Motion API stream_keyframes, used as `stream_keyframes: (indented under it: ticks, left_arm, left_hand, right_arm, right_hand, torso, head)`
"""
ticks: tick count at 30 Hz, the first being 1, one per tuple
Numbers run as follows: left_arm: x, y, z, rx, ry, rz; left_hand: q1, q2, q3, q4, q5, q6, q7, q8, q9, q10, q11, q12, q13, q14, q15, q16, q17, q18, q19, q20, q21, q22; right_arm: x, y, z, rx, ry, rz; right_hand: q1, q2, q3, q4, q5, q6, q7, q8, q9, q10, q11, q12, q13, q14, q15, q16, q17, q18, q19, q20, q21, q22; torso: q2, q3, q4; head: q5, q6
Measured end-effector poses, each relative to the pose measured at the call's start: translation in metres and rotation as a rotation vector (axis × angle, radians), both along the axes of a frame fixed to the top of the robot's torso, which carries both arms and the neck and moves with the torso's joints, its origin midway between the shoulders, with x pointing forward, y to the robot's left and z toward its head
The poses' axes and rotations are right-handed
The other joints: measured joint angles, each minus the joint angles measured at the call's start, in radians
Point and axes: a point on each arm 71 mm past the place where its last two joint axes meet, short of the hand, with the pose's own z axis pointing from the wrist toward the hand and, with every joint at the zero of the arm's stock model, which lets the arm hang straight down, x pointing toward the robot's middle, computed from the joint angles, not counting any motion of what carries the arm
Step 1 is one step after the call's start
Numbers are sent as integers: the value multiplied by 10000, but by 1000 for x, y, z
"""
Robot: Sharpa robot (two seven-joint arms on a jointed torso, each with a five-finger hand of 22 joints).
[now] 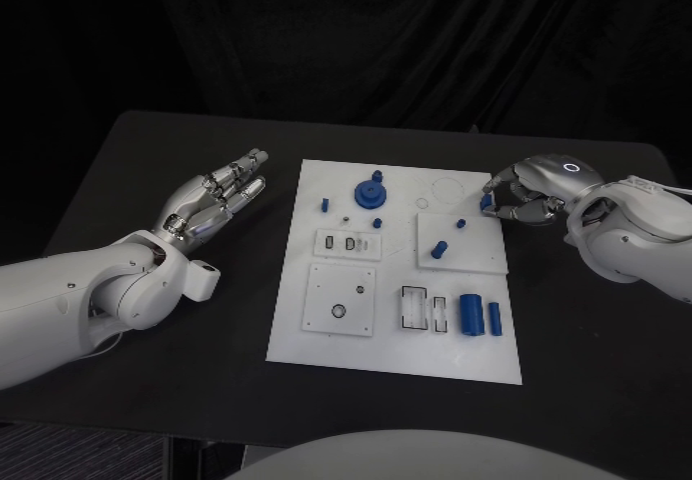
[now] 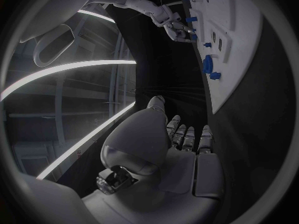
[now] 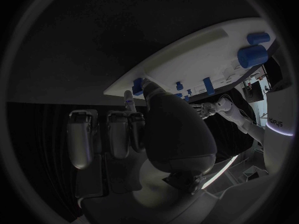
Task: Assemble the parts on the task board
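Left hand (image 1: 212, 200) hovered flat just left of the white task board (image 1: 394, 350), fingers (image 1: 245, 170) stretched out, holding nothing. Blue parts (image 1: 371, 192) stood and lay on the board, mid-table (image 1: 173, 150). Right hand (image 1: 526, 197) reached over the board's right edge, fingers pinching a small blue part (image 1: 486, 203).

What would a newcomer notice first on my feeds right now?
The white task board dotted with blue parts, mid-table. At its far right edge the right robot hand curls around a small blue part; whether it grips it is unclear. The left robot hand hovers flat, fingers extended, left of the board, holding nothing.
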Motion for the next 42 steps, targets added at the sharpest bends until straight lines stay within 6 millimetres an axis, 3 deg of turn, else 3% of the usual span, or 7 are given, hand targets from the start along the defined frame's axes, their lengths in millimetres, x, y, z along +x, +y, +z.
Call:
stream_keyframes:
  ticks: [8,16,21,24,35,42]
  left_arm:
    - [0,0,0,4,5,1]
    - [0,1,-1,8,12,5]
    - [1,1,-1,11,15,9]
    - [1,1,-1,12,18,9]
    - [1,2,-1,15,32,10]
    - [1,3,-2,18,44,17]
  left_hand:
    - [0,0,28,-28,0,0,0,0,0,33,33,0,0,0,0,0,-7,-1,-36,35,0,0]
    - [0,0,27,-28,0,0,0,0,0,34,33,0,0,0,0,0,-7,0,-36,35,0,1]
    - [0,0,28,-28,0,0,0,0,0,34,33,0,0,0,-1,0,-6,1,-37,35,0,0]
    - [0,0,28,-28,0,0,0,0,0,34,33,0,0,0,-1,0,-5,0,-36,35,0,0]
    - [0,0,27,-28,0,0,0,0,0,34,33,0,0,0,-1,0,-2,0,-36,35,0,0]
    - [0,0,27,-27,0,0,0,0,-1,34,32,0,0,0,-1,0,0,0,-37,35,0,1]
  right_arm:
    - [1,1,0,-10,3,9]
    - [1,1,-1,-13,4,17]
    - [1,3,-1,-12,5,39]
    - [2,3,-1,-12,5,50]
    - [0,3,0,49,-59,82]
    - [-11,12,6,360,-249,377]
  right_hand:
    - [43,43,-55,-55,0,556,-18,267,199,-38,36,0,0,0,0,0,0,-1,10,10,0,0]
    - [64,147,-83,-83,201,684,-72,305,302,-38,35,0,-1,0,0,0,0,-1,10,10,0,-1]
    - [123,206,-53,-169,589,808,-123,354,423,-39,35,0,-1,0,0,0,0,-1,10,9,0,-1]
    - [172,255,27,-249,1037,880,-195,403,529,-29,24,0,-1,0,0,0,0,-1,10,10,0,-1]
    - [134,371,222,-448,2125,981,-242,388,771,-37,-48,0,0,0,0,0,0,-1,-27,-27,0,-1]
    - [147,381,261,-512,2285,1098,-274,477,874,-4,-81,0,-1,0,0,0,0,-1,11,-64,0,-2]
  torso:
    - [0,0,-4]
    - [0,-1,-8]
    - [-2,-3,-5]
    - [-2,-5,-6]
    - [-2,0,-8]
    - [-1,0,-12]
  head:
    - [6,-28]
    - [12,-58]
    - [17,-79]
    - [25,-81]
    - [104,-107]
    - [142,-108]
